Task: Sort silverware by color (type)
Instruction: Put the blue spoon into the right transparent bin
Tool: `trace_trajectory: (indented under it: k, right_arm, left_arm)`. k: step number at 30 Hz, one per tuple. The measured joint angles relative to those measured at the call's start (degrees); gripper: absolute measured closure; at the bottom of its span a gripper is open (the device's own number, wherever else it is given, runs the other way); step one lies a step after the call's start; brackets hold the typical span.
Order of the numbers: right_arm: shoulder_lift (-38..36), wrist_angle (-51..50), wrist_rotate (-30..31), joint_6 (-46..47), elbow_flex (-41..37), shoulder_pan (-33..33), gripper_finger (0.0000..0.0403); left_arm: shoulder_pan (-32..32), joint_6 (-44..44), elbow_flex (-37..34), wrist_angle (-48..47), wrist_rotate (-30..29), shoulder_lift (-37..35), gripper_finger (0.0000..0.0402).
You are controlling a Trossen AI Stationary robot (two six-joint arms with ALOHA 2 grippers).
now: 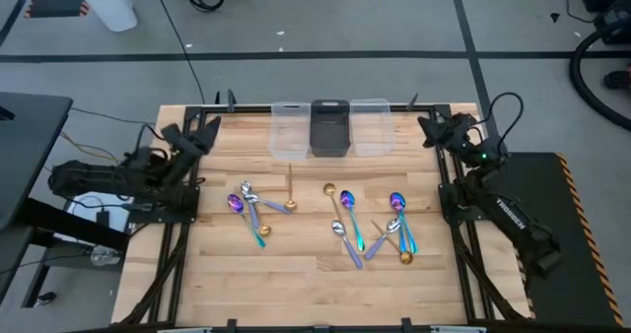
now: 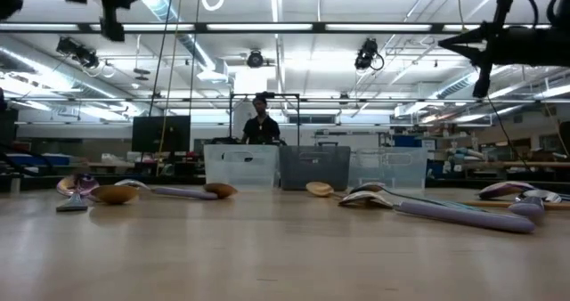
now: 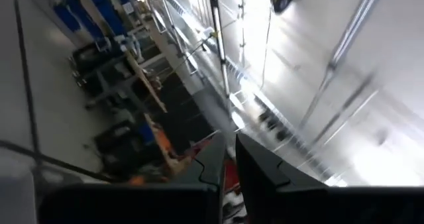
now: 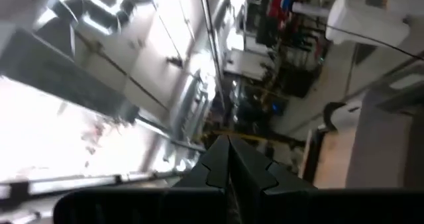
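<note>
**High view stock-take: spoons loose on the boards, none sorted**

Item: silverware, about a dozen slim metal spoons in silver, gold and iridescent blue-purple finishes. Location: flat on the wooden table (image 1: 296, 284), in two loose heaps. One heap (image 1: 254, 210) lies nearer my left gripper (image 1: 197, 136); the larger heap (image 1: 373, 230) spreads from the middle towards my right gripper (image 1: 439, 131). A gold spoon (image 1: 291, 187) lies at the edge of the left heap, its handle pointing at the bins. Several handles cross or touch.

Containers: two clear bins (image 1: 286, 126) (image 1: 371, 126) flanking a dark bin (image 1: 329, 126) at the far edge; I can see no spoons in them.

Jaws: both arms are moving near the far corners, wrist cameras aimed at the ceiling. My right fingers (image 4: 246, 161) are pressed together on nothing. My left fingers (image 3: 255, 168) stand a narrow slit apart, also empty.

Handling, as I judge it: light, rigid, polished and likely slippery, sitting very low on the wood. Bowls are curved and would squirm out; I would take each across the mid-handle. Crossed pieces may drag neighbours, so the outermost ones look easiest first.
</note>
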Motion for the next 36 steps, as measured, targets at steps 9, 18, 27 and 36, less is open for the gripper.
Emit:
trace_trajectory:
  k: [9, 18, 27, 36]
  right_arm:
    - [12.62, -20.66, -5.01, -22.89, 15.58, 6.28, 0.0383]
    - [23.24, -40.02, 3.25, -37.18, 29.2, 18.24, 0.0383]
    - [32.56, -46.83, 21.46, -31.92, 34.45, 37.81, 0.0361]
    - [42.09, -47.48, 29.37, -20.15, 34.42, 55.02, 0.0322]
  left_arm:
    - [5.49, -8.97, 13.96, -31.71, 2.9, 3.59, 0.0358]
    - [12.27, -15.45, 14.83, -35.27, 18.29, 8.32, 0.0332]
    - [19.57, -16.44, 14.87, -41.62, 40.29, 12.42, 0.0266]
    - [21.31, -11.07, 14.92, -43.16, 46.94, 14.4, 0.023]
